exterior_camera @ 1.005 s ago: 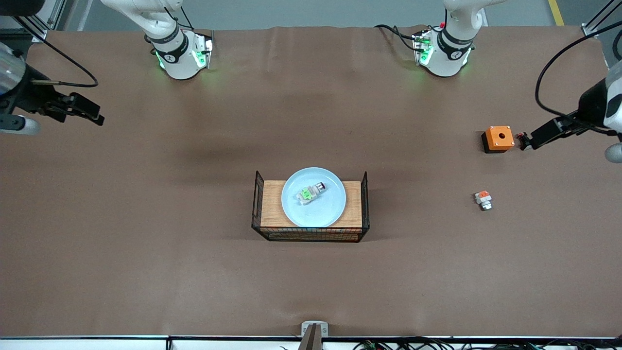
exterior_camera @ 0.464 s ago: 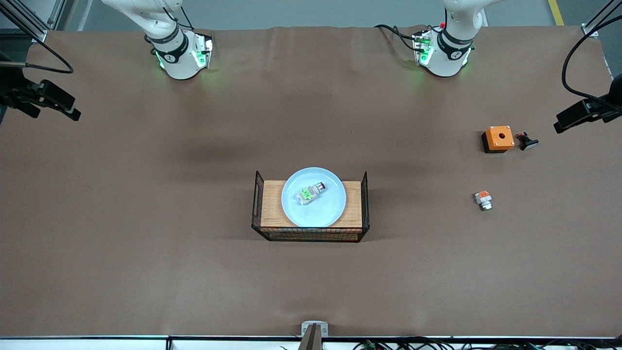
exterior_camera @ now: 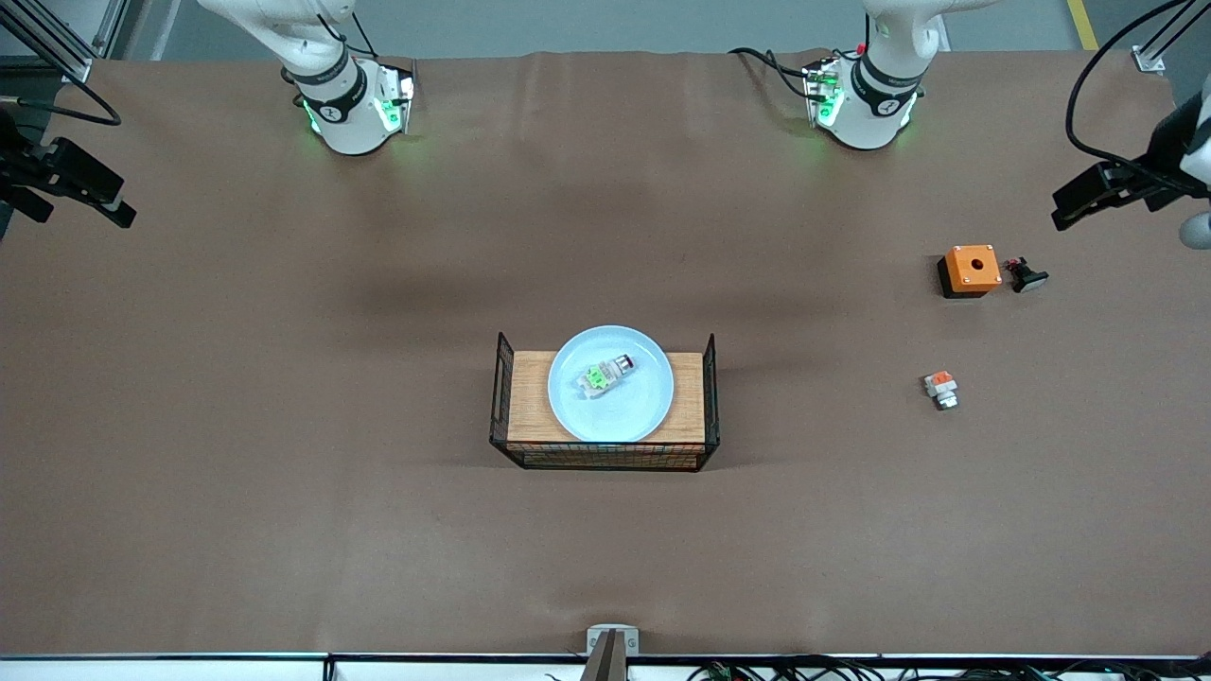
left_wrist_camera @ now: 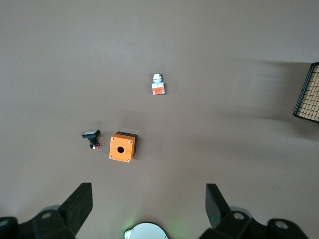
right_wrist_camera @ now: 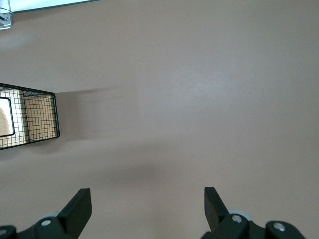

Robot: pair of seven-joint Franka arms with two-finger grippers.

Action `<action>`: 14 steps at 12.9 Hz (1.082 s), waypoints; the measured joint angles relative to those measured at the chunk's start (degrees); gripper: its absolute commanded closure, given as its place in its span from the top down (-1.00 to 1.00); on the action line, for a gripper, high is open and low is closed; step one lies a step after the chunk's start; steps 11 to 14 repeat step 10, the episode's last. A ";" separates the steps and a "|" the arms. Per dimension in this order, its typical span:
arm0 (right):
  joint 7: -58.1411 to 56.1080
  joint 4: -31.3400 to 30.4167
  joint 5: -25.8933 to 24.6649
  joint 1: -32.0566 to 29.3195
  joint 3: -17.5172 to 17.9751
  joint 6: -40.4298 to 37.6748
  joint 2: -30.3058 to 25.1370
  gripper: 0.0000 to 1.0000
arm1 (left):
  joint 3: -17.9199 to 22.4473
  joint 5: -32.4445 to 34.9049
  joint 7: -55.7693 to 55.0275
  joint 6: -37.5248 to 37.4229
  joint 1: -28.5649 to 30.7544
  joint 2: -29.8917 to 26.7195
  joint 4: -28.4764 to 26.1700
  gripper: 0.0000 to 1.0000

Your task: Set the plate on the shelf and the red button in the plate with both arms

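Both grippers hang wide open and empty: your left gripper (exterior_camera: 1067,210) over the left arm's table end, right gripper (exterior_camera: 114,210) over the other. The red button (exterior_camera: 605,375) lies on the table outside the wire basket (exterior_camera: 711,397).

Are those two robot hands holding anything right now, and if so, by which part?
Nothing is held. The left gripper and the right gripper are both open and empty, up at their own ends of the table. The red button lies on the table.
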 measured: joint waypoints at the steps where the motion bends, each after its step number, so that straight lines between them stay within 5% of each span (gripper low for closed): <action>1: 0.00 0.03 0.00 0.00 -0.06 -0.03 0.02 0.99 | 0.00 -0.02 0.00 1.36 -0.26 -1.34 -1.94 1.00; 14: 0.00 0.08 0.00 -0.01 -0.09 -1.20 0.18 0.99 | 0.07 -1.50 3.25 2.80 -0.66 -3.26 -4.94 1.00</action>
